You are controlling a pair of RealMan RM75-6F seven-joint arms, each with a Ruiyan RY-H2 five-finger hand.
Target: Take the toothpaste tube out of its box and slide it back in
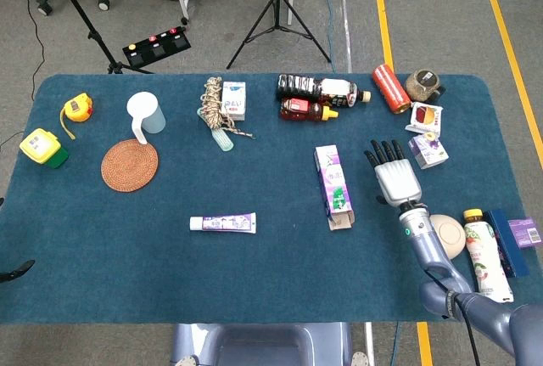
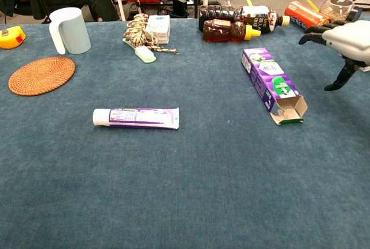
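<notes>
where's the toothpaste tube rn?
The toothpaste tube lies flat on the table's near-centre, out of its box, left of the open toothpaste box and below the woven coaster in head view.

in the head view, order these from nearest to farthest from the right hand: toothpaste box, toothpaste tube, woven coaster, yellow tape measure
From the right hand:
1. Toothpaste box, just to its left, open flap toward the table's front edge.
2. Toothpaste tube, lying flat farther left, nearer the front edge.
3. Woven coaster, on the left part of the table.
4. Yellow tape measure, by the far left edge.
</notes>
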